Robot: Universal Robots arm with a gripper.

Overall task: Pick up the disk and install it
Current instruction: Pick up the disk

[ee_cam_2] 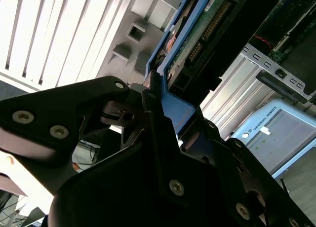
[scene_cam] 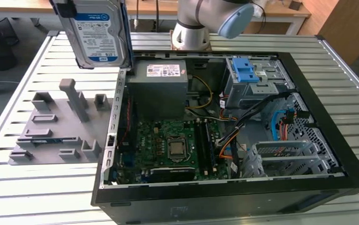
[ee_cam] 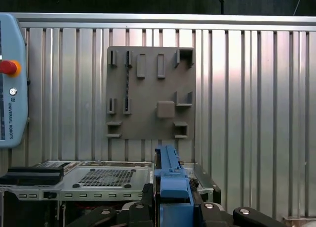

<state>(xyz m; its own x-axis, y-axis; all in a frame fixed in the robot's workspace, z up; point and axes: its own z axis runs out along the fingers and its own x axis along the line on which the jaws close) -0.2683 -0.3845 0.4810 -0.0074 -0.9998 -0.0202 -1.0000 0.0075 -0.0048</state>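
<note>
Blue plastic framing the disk (scene_cam: 98,33) was pinched in the gripper (ee_cam_2: 163,101), its jaws closed on that edge, probably to leave the drive body free. It hung upright above the grey fixture plate (scene_cam: 57,126), beside the open computer case (scene_cam: 229,197), not yet installed

Case (scene_cam: 229,204) open-topped (cables (scene_cam: 258,108) crossing inside).

Silver blue-capped arm (scene_cam: 189,23), black gripper (ee_cam: 173,196)
</note>
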